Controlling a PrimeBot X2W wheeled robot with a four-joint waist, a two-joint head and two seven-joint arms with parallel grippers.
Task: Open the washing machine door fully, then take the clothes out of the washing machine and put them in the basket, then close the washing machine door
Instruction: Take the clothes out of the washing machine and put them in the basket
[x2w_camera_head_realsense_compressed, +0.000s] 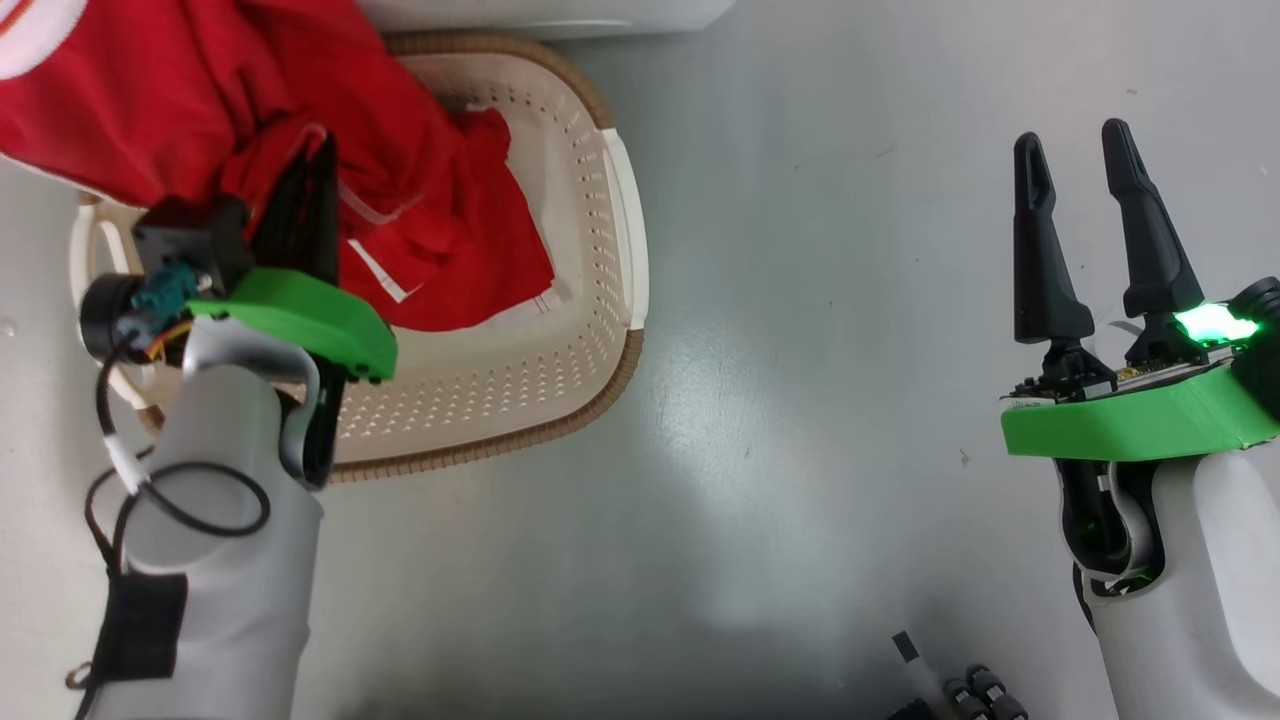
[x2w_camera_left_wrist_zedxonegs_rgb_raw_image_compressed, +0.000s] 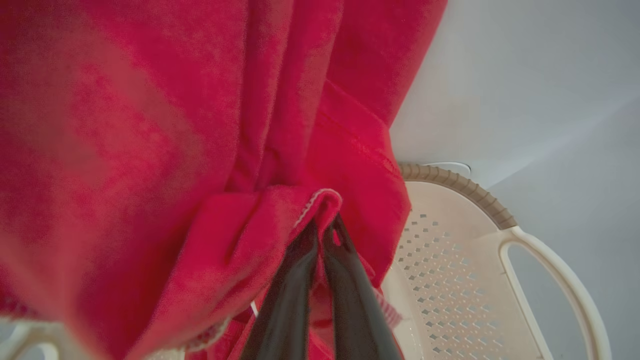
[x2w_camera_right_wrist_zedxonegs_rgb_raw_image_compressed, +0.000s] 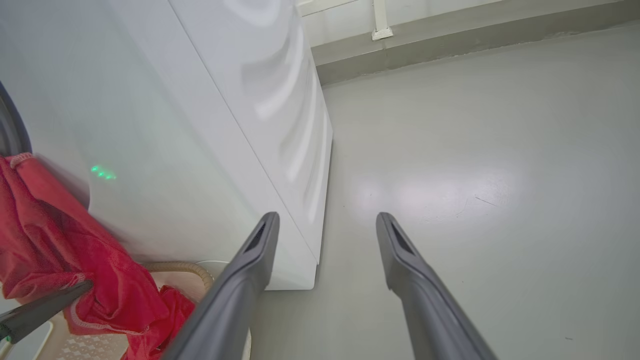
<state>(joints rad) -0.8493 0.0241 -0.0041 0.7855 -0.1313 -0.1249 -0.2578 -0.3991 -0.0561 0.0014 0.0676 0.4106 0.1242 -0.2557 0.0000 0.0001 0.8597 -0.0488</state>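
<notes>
Over the basket (x2w_camera_head_realsense_compressed: 625, 250), left gripper (x2w_camera_head_realsense_compressed: 320, 145) pinches the clothes (x2w_camera_head_realsense_compressed: 300, 80), hanging lengthwise down; right gripper (x2w_camera_head_realsense_compressed: 1070, 140) gapes empty.

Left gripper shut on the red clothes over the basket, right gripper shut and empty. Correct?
No. The right gripper is open, fingers spread and empty, as the head view shows. The left gripper is shut on the clothes over the basket.

- clothes (x2w_camera_head_realsense_compressed: 420, 200): red cloth, soft and matt, kinda fuzzy up close, white stitched hems
- basket (x2w_camera_head_realsense_compressed: 590, 260): cream plastic, smooth with a slight sheen, brown ribbed woven-look rim
- washing machine (x2w_camera_right_wrist_zedxonegs_rgb_raw_image_compressed: 200, 125): white panels, smooth and glossy, reflections all over
- floor (x2w_camera_head_realsense_compressed: 800, 400): grey, smooth, soft shine
- right gripper (x2w_camera_head_realsense_compressed: 1072, 135) fingers (x2w_camera_head_realsense_compressed: 1040, 260): dark matt plastic; green wrist cover (x2w_camera_head_realsense_compressed: 1130, 420) looks like matt plastic too
</notes>
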